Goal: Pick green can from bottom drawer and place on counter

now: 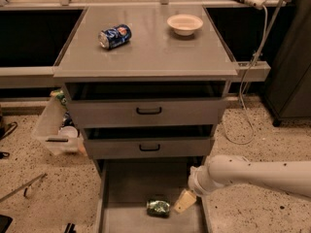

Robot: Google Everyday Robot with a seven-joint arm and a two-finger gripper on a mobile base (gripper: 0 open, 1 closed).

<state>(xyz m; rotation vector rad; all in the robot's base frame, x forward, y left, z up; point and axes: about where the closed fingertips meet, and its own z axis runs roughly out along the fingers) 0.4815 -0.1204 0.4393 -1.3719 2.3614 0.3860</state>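
The green can [158,207] lies on its side on the floor of the open bottom drawer [133,184]. The gripper [184,201] hangs low inside that drawer, just right of the can. Whether its jaws are spread or pressed together cannot be told.

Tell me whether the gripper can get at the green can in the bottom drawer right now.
Probably yes. The gripper hangs just right of the green can, over the pulled-out bottom drawer, with nothing between them.
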